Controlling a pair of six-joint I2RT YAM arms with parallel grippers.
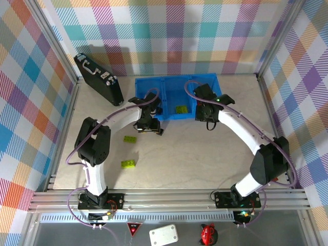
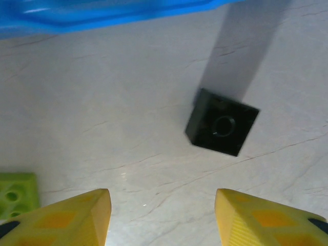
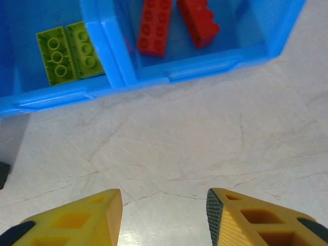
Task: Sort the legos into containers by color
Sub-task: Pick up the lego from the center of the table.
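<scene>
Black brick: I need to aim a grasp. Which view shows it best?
Left wrist: the black brick sits large and clear, its stud visible. Overhead it's a tiny dark spot; right wrist catches just a sliver.

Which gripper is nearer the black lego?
Left. The left gripper hovers just short of the black lego; the right gripper is farther right, by the blue tray.

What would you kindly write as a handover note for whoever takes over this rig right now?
Left pincer: open, empty, over the table, a black brick just ahead.
Right pincer: open, empty, in front of the blue tray.
Done: two lime bricks in one compartment, two red bricks in the next.
Left: the black brick and two loose lime bricks on the table.
</scene>
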